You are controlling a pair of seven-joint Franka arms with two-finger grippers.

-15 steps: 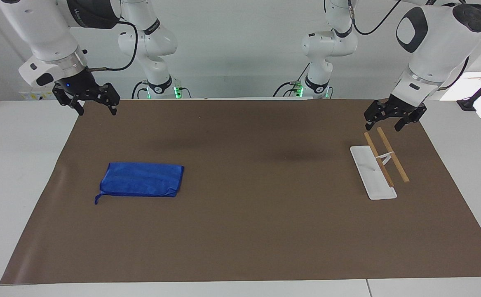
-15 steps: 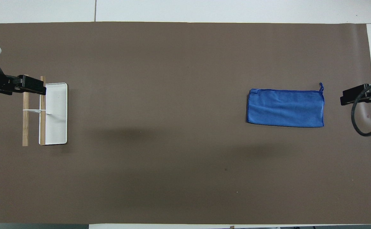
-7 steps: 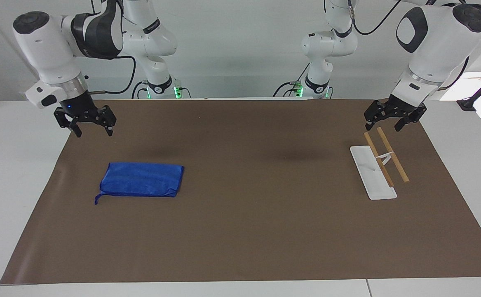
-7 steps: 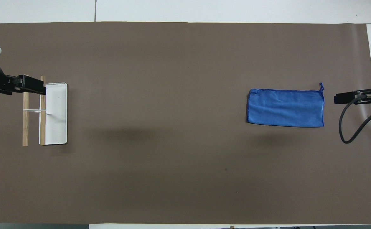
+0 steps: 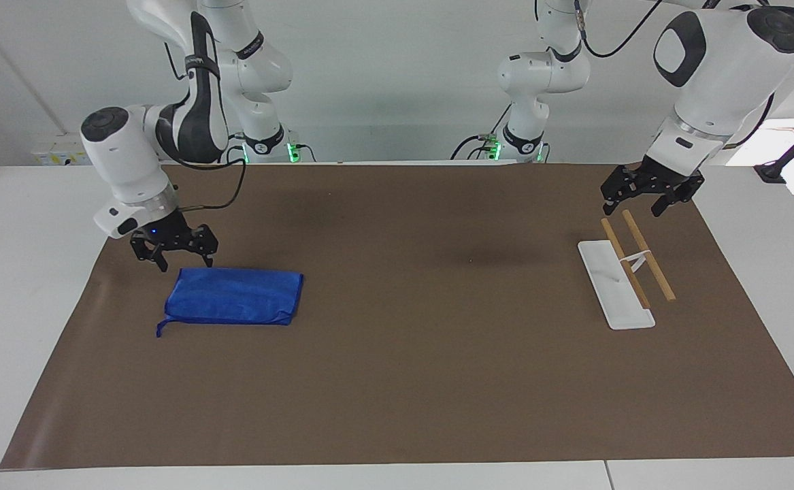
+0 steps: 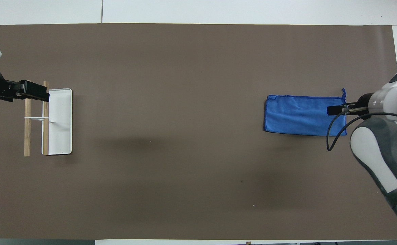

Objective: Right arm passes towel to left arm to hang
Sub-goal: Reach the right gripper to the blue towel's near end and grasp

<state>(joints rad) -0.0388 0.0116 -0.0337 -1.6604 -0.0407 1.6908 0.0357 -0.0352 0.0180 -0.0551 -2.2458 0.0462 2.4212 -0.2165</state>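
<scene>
The blue towel (image 5: pixel 233 297) lies flat and folded on the brown mat, toward the right arm's end of the table, and its loop cord (image 5: pixel 160 331) trails from one corner. My right gripper (image 5: pixel 186 264) hangs low and open just over the towel's end at the right arm's side, holding nothing. In the overhead view the right gripper (image 6: pixel 336 110) covers the end of the towel (image 6: pixel 300 115) at the right arm's side. My left gripper (image 5: pixel 633 211) waits open and empty above the end of the rack farthest from the robots, at the left arm's end of the table.
A small rack with a white base (image 5: pixel 614 286) and two wooden bars (image 5: pixel 648 265) stands under the left gripper; the overhead view shows the white base (image 6: pixel 60 122) too. The brown mat (image 5: pixel 397 381) covers most of the table.
The right arm has swung down and in from the table's edge, bringing its open gripper low over the towel. The left arm, towel and rack have not moved.
</scene>
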